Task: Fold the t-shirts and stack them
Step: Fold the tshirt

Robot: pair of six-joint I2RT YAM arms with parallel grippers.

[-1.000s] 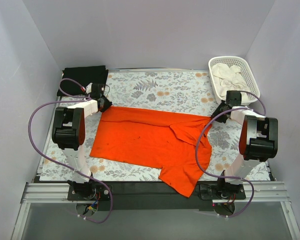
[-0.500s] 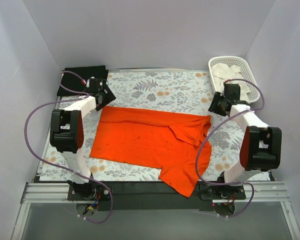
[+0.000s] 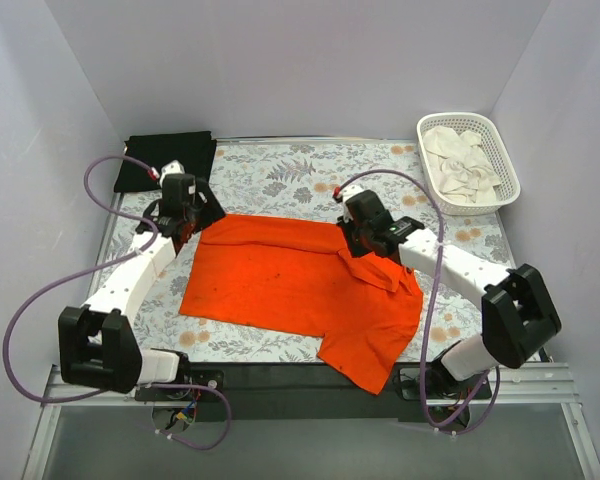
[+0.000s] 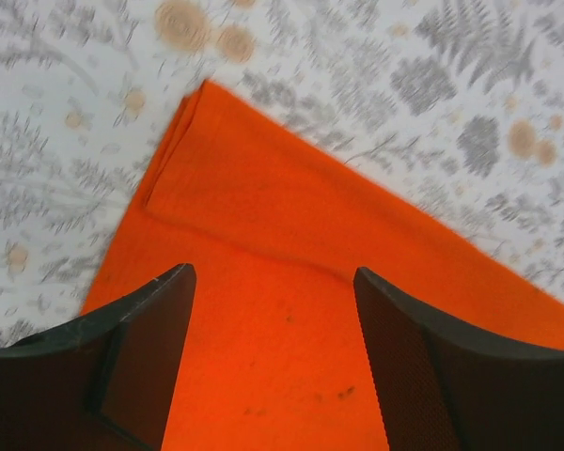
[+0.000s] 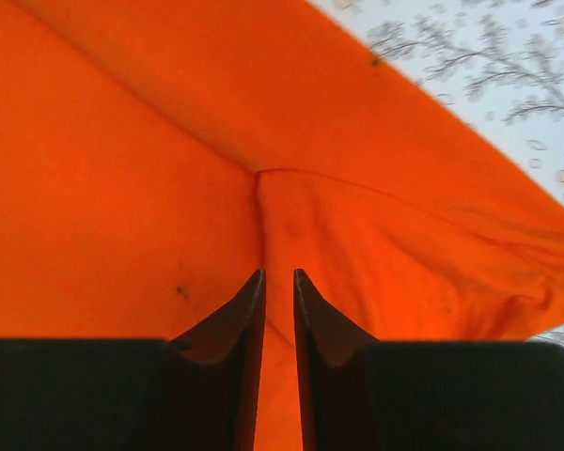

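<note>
The orange t-shirt lies spread across the floral tablecloth, its right sleeve folded in and its lower right part hanging over the near edge. The black t-shirt lies folded at the far left corner. My left gripper is open over the orange shirt's far left corner; in the left wrist view orange cloth shows between the fingers. My right gripper hovers over the folded sleeve's inner crease, its jaws nearly together with nothing between them above the cloth.
A white lattice basket holding pale crumpled cloth stands at the far right corner. Grey walls close in the table on three sides. Purple cables loop from both arms.
Both arms left the shirt's far corners. The right gripper swung left to the sleeve crease near the shirt's middle. The left arm drew back and up, its gripper now over the far left corner.
</note>
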